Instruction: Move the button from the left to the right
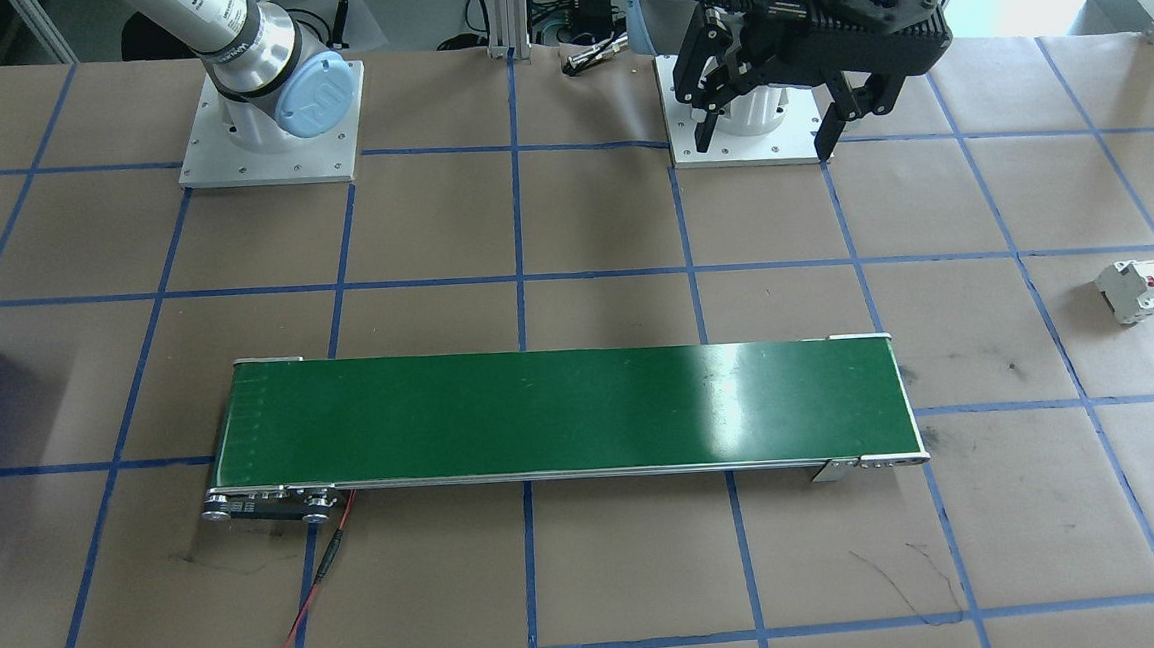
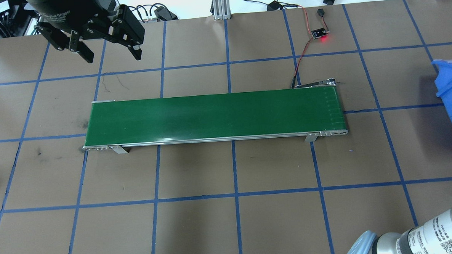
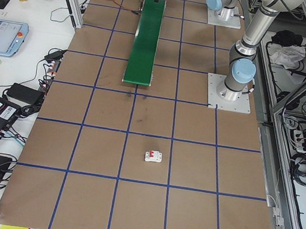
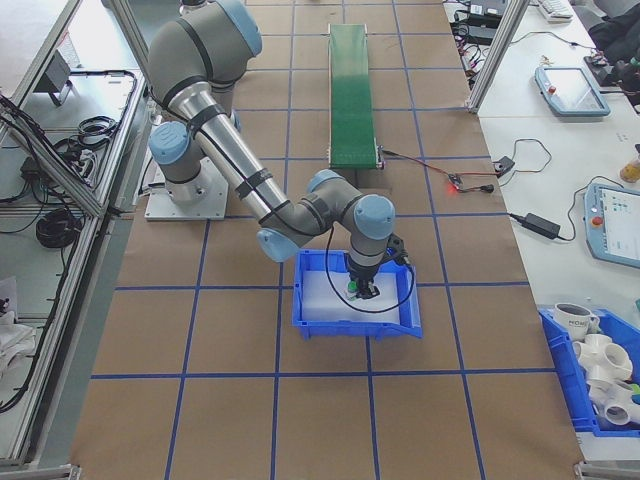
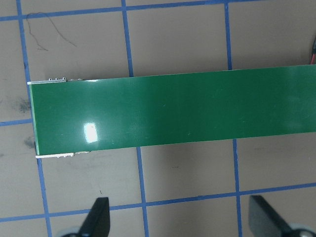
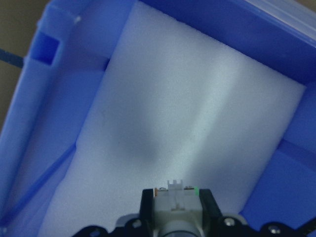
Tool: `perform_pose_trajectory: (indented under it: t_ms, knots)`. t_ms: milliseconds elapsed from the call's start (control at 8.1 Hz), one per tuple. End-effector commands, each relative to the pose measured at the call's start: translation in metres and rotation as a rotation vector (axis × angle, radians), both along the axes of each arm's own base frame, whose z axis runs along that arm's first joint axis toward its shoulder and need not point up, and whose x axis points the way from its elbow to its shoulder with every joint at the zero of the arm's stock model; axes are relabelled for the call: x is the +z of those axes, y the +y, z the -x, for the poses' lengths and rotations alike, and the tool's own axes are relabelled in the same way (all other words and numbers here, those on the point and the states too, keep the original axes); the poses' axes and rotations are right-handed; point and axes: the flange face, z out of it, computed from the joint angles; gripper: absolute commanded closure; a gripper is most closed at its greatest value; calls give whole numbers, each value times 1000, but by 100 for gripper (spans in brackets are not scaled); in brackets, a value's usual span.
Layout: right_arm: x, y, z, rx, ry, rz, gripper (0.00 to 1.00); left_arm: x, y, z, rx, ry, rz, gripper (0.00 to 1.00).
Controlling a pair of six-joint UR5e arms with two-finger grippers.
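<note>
Brown desk [image 2: 273, 167] gridded with blue tape lines; glossy green conveyor belt [image 2: 214, 116]; blue bin [image 4: 355, 295] lined with white foam [image 6: 187, 128]; white circuit breaker [image 1: 1129, 292] with red levers; black left pincer [image 2: 110, 53].

We see the near right arm [image 4: 250, 180] reaching into the blue bin [image 4: 356, 322], its gripper [image 4: 362, 290] over the white foam liner [image 4: 325, 295] with something green at its tip. At twelve o'clock lies the green conveyor [image 4: 355, 95].
</note>
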Motion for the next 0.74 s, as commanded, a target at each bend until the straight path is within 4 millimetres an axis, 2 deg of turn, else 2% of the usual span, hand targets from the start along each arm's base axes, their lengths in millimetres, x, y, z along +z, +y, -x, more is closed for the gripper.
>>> perform_pose_trajectory:
  t_ms: [0, 123, 370, 617]
  knots:
    - [-26, 3, 1, 3, 10, -6, 31, 0, 0, 0, 0, 0, 0, 0]
    - [-26, 4, 0, 3, 10, -6, 11, 0, 0, 0, 0, 0, 0, 0]
    - [-7, 5, -2, 16, 31, 10, 0, 0, 0, 0, 0, 0, 0, 0]
    - [55, 19, -15, 30, 72, 45, 0, -1, 0, 0, 0, 0, -3, 0]
